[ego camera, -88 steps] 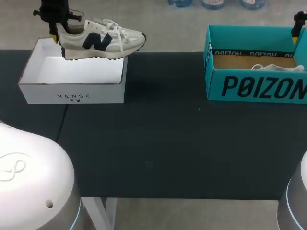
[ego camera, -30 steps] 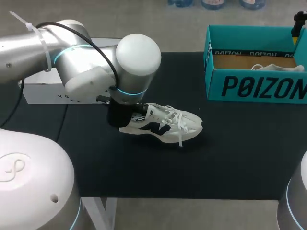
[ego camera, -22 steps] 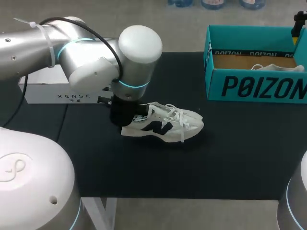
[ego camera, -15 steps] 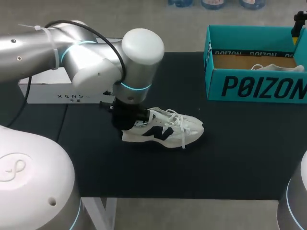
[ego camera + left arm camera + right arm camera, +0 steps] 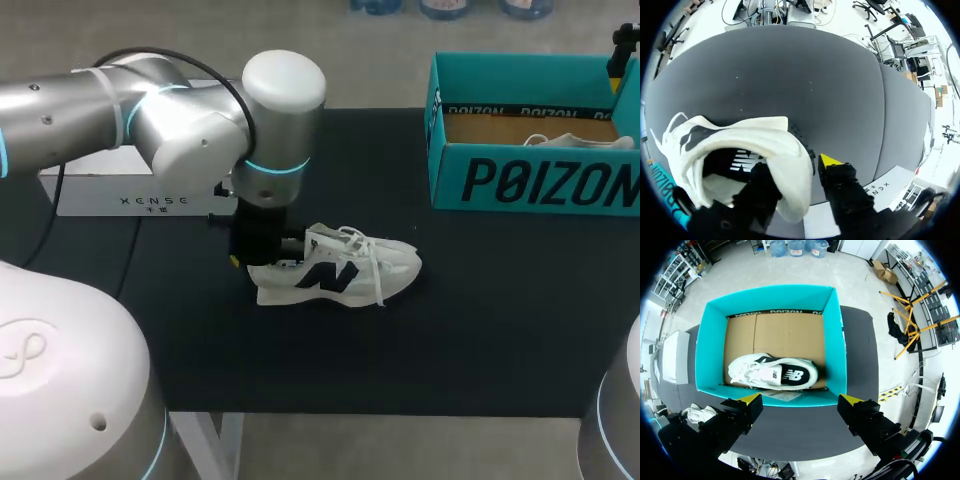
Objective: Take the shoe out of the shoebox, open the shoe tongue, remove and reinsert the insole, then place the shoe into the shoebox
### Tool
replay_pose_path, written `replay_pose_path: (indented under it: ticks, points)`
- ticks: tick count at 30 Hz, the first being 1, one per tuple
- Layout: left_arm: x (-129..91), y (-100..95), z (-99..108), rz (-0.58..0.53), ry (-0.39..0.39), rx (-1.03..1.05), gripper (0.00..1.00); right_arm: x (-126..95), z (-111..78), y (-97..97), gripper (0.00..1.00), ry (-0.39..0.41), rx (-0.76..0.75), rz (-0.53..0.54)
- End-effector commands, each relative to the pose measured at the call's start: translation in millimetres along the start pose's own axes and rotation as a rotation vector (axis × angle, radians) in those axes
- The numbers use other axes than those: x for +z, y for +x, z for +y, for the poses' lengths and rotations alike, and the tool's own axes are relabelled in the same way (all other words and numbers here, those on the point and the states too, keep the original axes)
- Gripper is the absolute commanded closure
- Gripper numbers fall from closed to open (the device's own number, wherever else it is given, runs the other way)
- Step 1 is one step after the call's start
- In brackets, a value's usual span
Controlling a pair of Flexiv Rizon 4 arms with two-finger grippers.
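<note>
Left arm bends down mid-table, left gripper [image 5: 794,167] opening to let go of the white sneaker [image 5: 340,270] at its heel (sole grounded); right gripper [image 5: 801,402] hovers spread-fingered above the teal shoebox [image 5: 835,340].

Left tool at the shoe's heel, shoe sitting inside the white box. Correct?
Not quite. The left tool is at the heel of the shoe, but the shoe sits on the black table, outside the white box. The head view shows it.
</note>
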State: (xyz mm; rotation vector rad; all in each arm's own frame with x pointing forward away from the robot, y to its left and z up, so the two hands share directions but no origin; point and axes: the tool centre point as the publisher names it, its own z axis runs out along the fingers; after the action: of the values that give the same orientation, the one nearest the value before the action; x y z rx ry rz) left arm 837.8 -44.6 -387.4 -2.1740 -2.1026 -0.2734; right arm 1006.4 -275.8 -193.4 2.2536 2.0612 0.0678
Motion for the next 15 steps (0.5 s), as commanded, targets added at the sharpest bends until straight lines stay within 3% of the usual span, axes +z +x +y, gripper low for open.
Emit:
replay_pose_path:
  ticks: [1,8,15]
  points:
    - [-11.5,10.0,-1.9,-0.019,-0.020,0.023,0.00,0.1,-1.2,-0.1,0.00,-0.003,0.001,0.001]
    - [-47.9,17.4,5.9,-0.106,-0.066,0.027,0.00,0.1,-1.2,-0.1,0.00,-0.003,0.001,0.001]
    - [-82.9,41.3,18.9,-0.309,0.005,-0.211,0.00,0.1,-1.2,-0.1,0.00,-0.003,0.001,0.001]
